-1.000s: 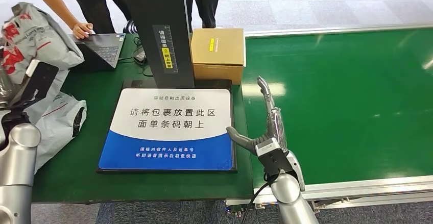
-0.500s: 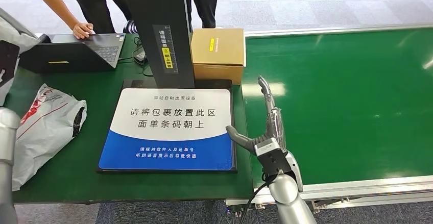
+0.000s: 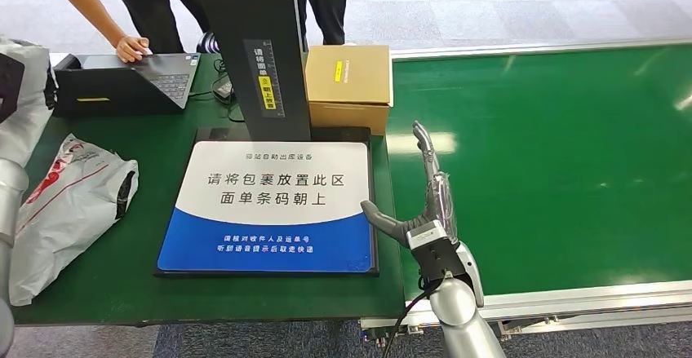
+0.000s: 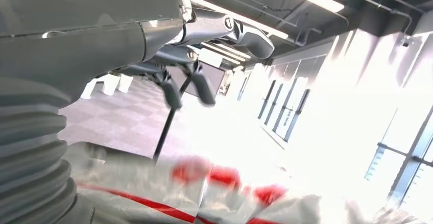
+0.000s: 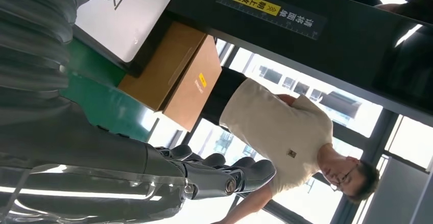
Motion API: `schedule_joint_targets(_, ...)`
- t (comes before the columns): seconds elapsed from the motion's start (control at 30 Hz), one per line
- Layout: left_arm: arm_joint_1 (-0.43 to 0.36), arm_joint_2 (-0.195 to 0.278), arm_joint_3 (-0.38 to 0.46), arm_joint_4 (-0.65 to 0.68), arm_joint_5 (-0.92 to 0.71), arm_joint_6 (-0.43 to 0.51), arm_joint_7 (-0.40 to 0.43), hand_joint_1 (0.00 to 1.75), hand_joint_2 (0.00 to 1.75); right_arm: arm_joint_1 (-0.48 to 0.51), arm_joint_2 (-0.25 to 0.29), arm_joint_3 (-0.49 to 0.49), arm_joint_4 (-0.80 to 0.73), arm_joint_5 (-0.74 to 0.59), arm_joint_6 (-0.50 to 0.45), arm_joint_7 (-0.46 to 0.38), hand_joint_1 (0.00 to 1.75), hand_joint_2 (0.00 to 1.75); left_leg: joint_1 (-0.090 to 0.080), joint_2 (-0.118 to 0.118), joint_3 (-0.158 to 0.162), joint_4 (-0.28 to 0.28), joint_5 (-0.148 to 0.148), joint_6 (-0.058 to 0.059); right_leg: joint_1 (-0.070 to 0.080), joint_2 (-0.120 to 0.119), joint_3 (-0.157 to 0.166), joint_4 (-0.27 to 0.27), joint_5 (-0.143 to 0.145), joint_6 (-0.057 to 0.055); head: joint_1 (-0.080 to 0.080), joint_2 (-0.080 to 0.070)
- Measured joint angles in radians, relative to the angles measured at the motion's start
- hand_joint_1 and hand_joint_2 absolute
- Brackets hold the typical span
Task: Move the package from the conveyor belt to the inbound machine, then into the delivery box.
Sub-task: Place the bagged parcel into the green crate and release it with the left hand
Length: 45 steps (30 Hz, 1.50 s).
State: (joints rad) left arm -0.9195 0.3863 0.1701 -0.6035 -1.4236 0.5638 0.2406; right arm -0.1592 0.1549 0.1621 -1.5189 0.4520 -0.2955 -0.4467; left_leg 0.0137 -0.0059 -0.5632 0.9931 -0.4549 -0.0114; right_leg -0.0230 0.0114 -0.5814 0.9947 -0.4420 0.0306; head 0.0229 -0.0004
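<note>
- Right hand (image 3: 424, 203): raised at the edge of the conveyor belt (image 3: 555, 162), fingers straight and apart, thumb out toward the inbound machine (image 3: 273, 207); grasping nothing
- Left hand (image 4: 204, 55): seen in the left wrist view, fingers extended above a white package (image 4: 214, 193) with red print; contact with the package cannot be confirmed, so its state cannot be told
- Package position: in the head view it sits at the far left edge (image 3: 20, 97), above the table, off the belt and off the scanning pad
- A second white mailer bag (image 3: 73, 203) lies on the table left of the pad
- Risk: if the left grasp is loose, the slack bag may slip during transfer
- Risk: the package may land on the mailer bag rather than in the delivery box
- Risk: a person's hand (image 3: 130, 46) rests at the laptop (image 3: 159, 77) near the left arm's path; a wide swing could strike it
</note>
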Motion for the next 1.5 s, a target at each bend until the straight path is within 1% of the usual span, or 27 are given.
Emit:
schedule_joint_targets(0.27, -0.003, 0.007, 0.000, 0.038, 0.003, -0.006, 0.015, 0.00, 1.75, 0.000, 0.000, 0.001, 0.004, 0.000, 0.002, 0.003, 0.00, 1.75, 0.000, 0.000, 0.000, 0.000, 0.000, 0.000, 0.000, 0.000, 0.000, 0.000, 0.000, 0.000, 0.000, 0.000)
schedule_joint_targets(0.33, 0.001, 0.007, 0.000, 0.038, 0.015, -0.023, 0.004, 0.00, 1.75, 0.000, 0.000, 0.002, 0.006, -0.001, 0.002, 0.003, 0.00, 1.75, 0.000, 0.000, 0.000, 0.000, 0.000, 0.000, 0.000, 0.000, 0.000, 0.000, 0.000, 0.000, 0.000, 0.000)
schedule_joint_targets(0.47, 0.011, -0.001, 0.010, 0.031, 0.057, -0.072, -0.049, 0.00, 1.75, 0.000, 0.000, 0.009, 0.007, -0.001, 0.000, 0.003, 0.00, 1.75, 0.000, 0.000, 0.000, 0.000, 0.000, 0.000, 0.000, 0.000, 0.000, 0.000, 0.000, 0.000, 0.000, 0.000)
schedule_joint_targets(0.6, 0.016, -0.012, 0.016, 0.005, 0.095, -0.082, -0.097, 0.00, 1.75, 0.001, 0.000, 0.011, 0.007, 0.000, 0.000, 0.003, 0.00, 1.75, 0.000, 0.000, 0.000, 0.000, 0.000, 0.000, 0.000, 0.000, 0.000, 0.000, 0.000, 0.000, 0.000, 0.000)
schedule_joint_targets(0.67, 0.021, -0.020, 0.017, -0.018, 0.136, -0.090, -0.137, 0.00, 1.75, 0.001, 0.000, 0.012, 0.007, 0.001, 0.000, 0.004, 0.00, 1.75, 0.000, 0.000, 0.000, 0.000, 0.000, 0.000, 0.000, 0.000, 0.000, 0.000, 0.000, 0.000, 0.000, 0.000)
schedule_joint_targets(0.77, 0.049, -0.044, 0.017, -0.083, 0.239, -0.126, -0.220, 0.00, 1.75, 0.001, 0.000, 0.012, 0.007, 0.003, 0.000, 0.006, 0.00, 1.75, 0.000, 0.000, 0.000, 0.000, 0.000, 0.000, 0.000, 0.000, 0.000, 0.000, 0.000, 0.000, 0.000, 0.000)
schedule_joint_targets(0.87, 0.101, -0.082, 0.014, -0.181, 0.392, -0.199, -0.309, 0.00, 1.75, 0.001, 0.000, 0.012, 0.007, 0.005, 0.001, 0.006, 0.00, 1.75, -0.001, 0.000, 0.000, 0.000, 0.000, 0.000, 0.000, 0.000, 0.000, 0.000, 0.000, 0.000, 0.000, 0.000)
schedule_joint_targets(0.97, 0.173, -0.122, -0.004, -0.299, 0.561, -0.281, -0.405, 0.00, 1.75, 0.001, 0.000, 0.012, 0.007, 0.006, 0.001, 0.005, 0.00, 1.75, -0.001, 0.000, 0.000, 0.000, 0.000, 0.000, -0.001, 0.000, 0.000, -0.001, 0.000, 0.000, 0.000, 0.000)
schedule_joint_targets(1.13, 0.291, -0.177, -0.057, -0.492, 0.742, -0.394, -0.506, 0.00, 1.75, 0.000, 0.000, 0.009, 0.012, 0.008, 0.002, 0.003, 0.00, 1.75, -0.001, 0.000, 0.000, 0.000, 0.000, 0.000, -0.001, 0.000, 0.000, -0.001, 0.000, 0.000, 0.000, 0.000)
schedule_joint_targets(1.2, 0.343, -0.186, -0.079, -0.564, 0.800, -0.433, -0.541, 0.00, 1.75, 0.000, 0.000, 0.008, 0.017, 0.010, 0.001, 0.002, 0.00, 1.75, -0.002, 0.001, 0.001, 0.000, -0.001, 0.000, -0.001, 0.001, 0.000, -0.001, 0.000, 0.000, 0.000, 0.000)
schedule_joint_targets(1.33, 0.489, -0.195, -0.133, -0.715, 0.940, -0.538, -0.638, 0.00, 1.75, -0.003, -0.001, 0.006, 0.029, 0.020, -0.005, 0.000, 0.00, 1.75, -0.001, 0.002, 0.001, 0.000, -0.001, -0.001, 0.000, 0.002, -0.001, -0.001, 0.000, 0.000, 0.000, 0.000)
schedule_joint_targets(1.4, 0.547, -0.199, -0.158, -0.766, 0.974, -0.577, -0.672, 0.00, 1.75, -0.007, -0.002, 0.006, 0.038, 0.019, -0.009, -0.001, 0.00, 1.75, -0.001, 0.002, 0.001, 0.000, -0.001, -0.001, 0.000, 0.002, -0.001, -0.001, 0.000, -0.001, 0.000, 0.000)
schedule_joint_targets(1.5, 0.619, -0.207, -0.194, -0.827, 0.985, -0.609, -0.703, 0.00, 1.75, -0.016, -0.003, 0.006, 0.058, 0.017, -0.013, -0.002, 0.00, 1.75, -0.001, 0.002, 0.001, 0.000, -0.001, -0.001, 0.000, 0.002, -0.001, -0.001, 0.000, -0.001, 0.000, 0.000)
